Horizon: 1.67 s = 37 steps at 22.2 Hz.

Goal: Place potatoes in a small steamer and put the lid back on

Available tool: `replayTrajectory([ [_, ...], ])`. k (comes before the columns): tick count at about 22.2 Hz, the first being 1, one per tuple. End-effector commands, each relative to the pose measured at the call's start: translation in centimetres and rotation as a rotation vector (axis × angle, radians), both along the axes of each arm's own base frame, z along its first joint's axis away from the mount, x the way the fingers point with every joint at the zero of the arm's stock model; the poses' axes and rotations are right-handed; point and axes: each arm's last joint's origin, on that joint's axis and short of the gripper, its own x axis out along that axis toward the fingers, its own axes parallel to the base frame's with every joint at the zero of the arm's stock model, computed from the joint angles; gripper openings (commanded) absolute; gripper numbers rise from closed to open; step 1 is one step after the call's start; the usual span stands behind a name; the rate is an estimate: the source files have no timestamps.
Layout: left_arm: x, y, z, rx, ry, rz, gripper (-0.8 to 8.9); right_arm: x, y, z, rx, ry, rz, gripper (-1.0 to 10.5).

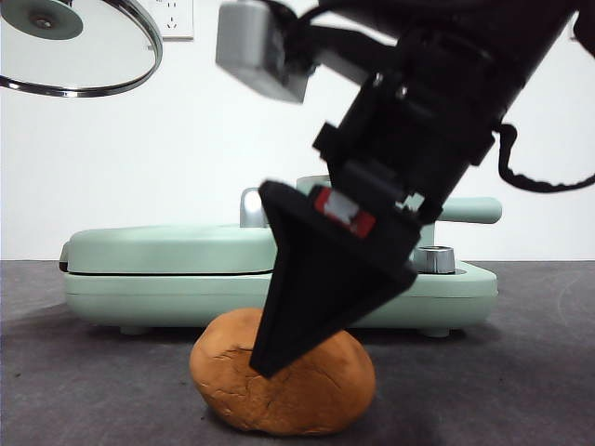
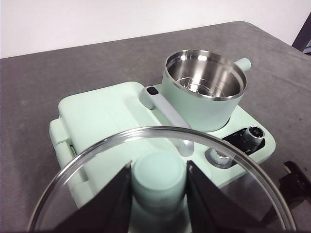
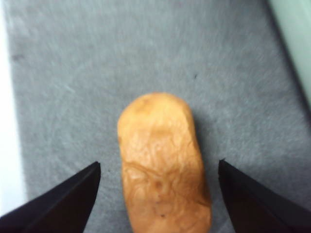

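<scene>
I'm holding the R gripper (image 3: 158, 194) wide open around the potato (image 3: 163, 165) nr the counter's front edge; L gripper (image 2: 159, 194) is clamping the lid (image 2: 97, 160) knob off to the side of the steamer (image 2: 204, 94).

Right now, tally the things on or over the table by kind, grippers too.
Potato: 1
Steamer pot: 1
Glass lid: 1, held by left gripper
Griddle appliance: 1
Grippers: 2, right gripper open around potato
Total: 6
</scene>
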Motion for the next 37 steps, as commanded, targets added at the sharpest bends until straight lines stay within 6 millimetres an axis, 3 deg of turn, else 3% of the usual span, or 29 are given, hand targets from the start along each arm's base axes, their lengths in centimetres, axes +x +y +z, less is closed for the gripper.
replayTrajectory([
  [1,0.0,0.0,0.8,-0.005,-0.054,-0.005,0.12,0.0,0.6,-0.5,-0.014,0.005,0.015,3.0],
  [3,0.0,0.0,0.8,-0.002,-0.055,-0.006,0.12,0.1,0.6,-0.7,-0.021,0.011,0.015,2.0],
  [9,0.0,0.0,0.8,-0.002,-0.057,-0.007,0.12,-0.2,0.0,0.2,-0.026,0.036,-0.066,1.9],
  [13,0.0,0.0,0.8,0.006,-0.065,-0.01,0.12,-1.3,-1.9,3.2,-0.001,0.034,-0.177,1.9],
  [18,0.0,0.0,0.8,0.009,-0.068,-0.011,0.12,-1.1,-4.3,8.9,0.009,-0.025,-0.403,1.9],
  [24,0.0,0.0,0.8,0.009,-0.068,-0.011,0.12,3.7,-6.4,16.4,0.089,-0.071,-0.611,1.9],
  [29,0.0,0.0,0.8,0.009,-0.069,-0.011,0.11,7.9,-7.2,18.0,0.124,-0.071,-0.653,1.9],
  [37,0.0,0.0,0.9,0.009,-0.071,-0.011,0.12,14.6,-7.0,17.7,0.106,-0.066,-0.686,1.9],
])
